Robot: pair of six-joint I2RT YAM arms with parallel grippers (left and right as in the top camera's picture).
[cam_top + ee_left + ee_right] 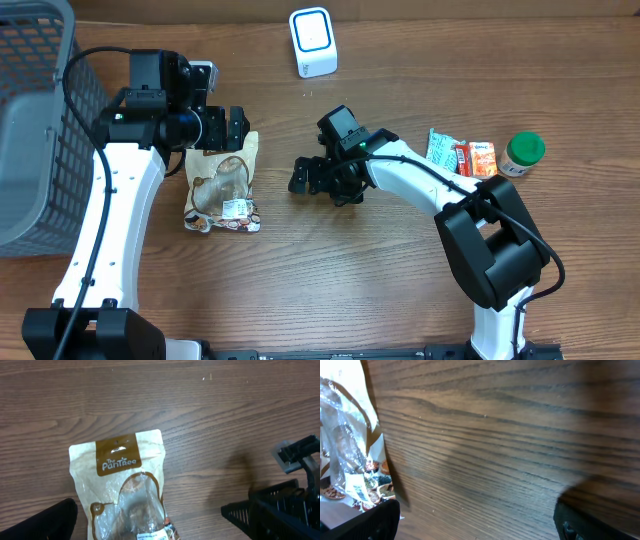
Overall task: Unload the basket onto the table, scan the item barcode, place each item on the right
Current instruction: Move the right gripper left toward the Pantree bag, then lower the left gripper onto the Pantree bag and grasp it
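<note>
Snack pouch (222,185) lies flat on the wooden surface (400,280), left of centre, its far header end beneath the left tool (240,127) and its barcode label (236,209) at the near end. Both tools stand wide open and empty, the right tool (310,177) just right of the pouch. Judged light, soft and slippery; best taken by the stiffer sealed header edge.
</note>
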